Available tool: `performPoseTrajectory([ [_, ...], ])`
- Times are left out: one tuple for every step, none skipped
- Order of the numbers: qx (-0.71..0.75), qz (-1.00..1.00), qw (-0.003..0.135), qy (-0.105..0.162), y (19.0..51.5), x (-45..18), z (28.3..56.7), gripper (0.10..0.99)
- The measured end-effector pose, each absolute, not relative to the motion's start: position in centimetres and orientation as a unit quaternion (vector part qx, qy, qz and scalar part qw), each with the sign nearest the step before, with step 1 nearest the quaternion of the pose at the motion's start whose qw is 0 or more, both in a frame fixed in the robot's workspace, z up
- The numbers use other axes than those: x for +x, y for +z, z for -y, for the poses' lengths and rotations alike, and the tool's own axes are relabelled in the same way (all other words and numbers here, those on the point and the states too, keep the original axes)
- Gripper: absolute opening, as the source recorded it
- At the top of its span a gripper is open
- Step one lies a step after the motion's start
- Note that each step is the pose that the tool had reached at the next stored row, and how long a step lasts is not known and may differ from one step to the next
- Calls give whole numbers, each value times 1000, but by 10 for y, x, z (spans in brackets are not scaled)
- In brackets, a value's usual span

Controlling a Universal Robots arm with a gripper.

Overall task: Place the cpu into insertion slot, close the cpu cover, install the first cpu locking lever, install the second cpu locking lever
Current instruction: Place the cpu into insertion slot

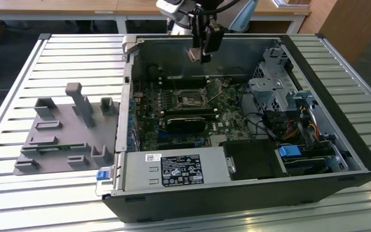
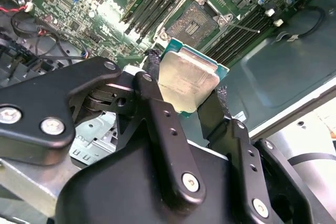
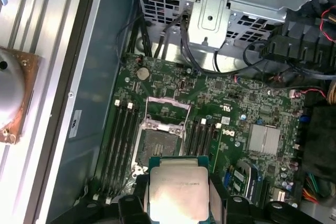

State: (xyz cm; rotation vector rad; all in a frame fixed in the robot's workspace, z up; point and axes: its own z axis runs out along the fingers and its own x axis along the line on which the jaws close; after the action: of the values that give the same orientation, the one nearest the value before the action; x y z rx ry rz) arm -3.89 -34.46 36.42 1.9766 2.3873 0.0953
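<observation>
The end effector (image 2: 187, 85) is clamped on the cpu (image 2: 190, 77), with black fingers (image 2: 151, 69) on two opposite edges. The cpu is a flat square chip with a dull silver-grey metal top and a thin green rim. It is held in the air, apart from the slot (image 3: 157, 141) on the green board (image 3: 236, 103).

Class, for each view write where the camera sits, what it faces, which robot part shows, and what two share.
Exterior view: off the arm, facing down into the computer case; gripper shows.
First wrist view: on the arm, facing the insertion slot.
Second wrist view: on the arm, behind its fingers.
In both wrist views: the cpu.
</observation>
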Motion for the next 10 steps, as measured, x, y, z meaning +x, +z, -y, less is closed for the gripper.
performPoseTrajectory([
  [639,-768,20,31,364,-39,345,541],
  [641,-767,21,31,364,-39,345,541],
  [643,-765,21,31,364,-39,345,541],
  [646,-763,21,30,363,-39,345,541],
  [649,-760,21,30,363,-39,345,541],
  [652,-757,21,30,363,-39,345,541],
  [656,-754,21,30,363,-39,345,541],
  [661,-750,21,30,362,-39,345,541],
  [667,-745,22,30,362,-39,345,541],
  [673,-739,22,30,361,-39,345,541],
])
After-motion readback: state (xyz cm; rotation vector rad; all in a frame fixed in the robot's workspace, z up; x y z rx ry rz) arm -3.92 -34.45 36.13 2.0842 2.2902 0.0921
